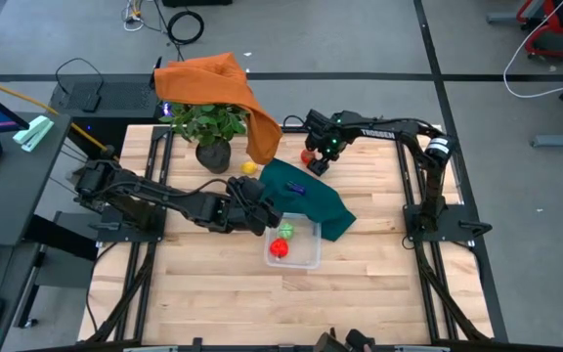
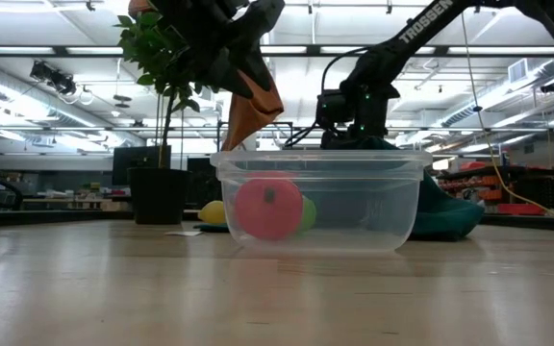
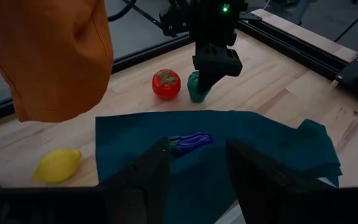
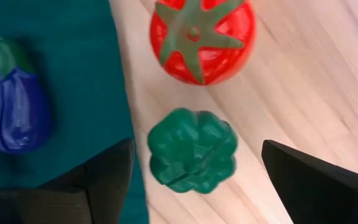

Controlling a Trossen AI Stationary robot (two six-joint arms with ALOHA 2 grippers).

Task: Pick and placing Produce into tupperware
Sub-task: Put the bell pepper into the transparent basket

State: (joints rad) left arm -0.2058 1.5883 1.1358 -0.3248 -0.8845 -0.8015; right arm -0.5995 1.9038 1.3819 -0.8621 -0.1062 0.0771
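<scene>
Your right gripper [image 4: 191, 168], jaws wide, straddles the green toy pepper [image 4: 192, 150], six o'clock of the red toy tomato [image 4: 202, 38], ready to grasp.

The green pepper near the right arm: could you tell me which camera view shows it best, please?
The right wrist view: the green pepper fills the middle, unobstructed, between the open right hand fingers. In the left wrist view that hand partly covers it. The high view shows no more than a speck under the hand; the low view hides it.
</scene>
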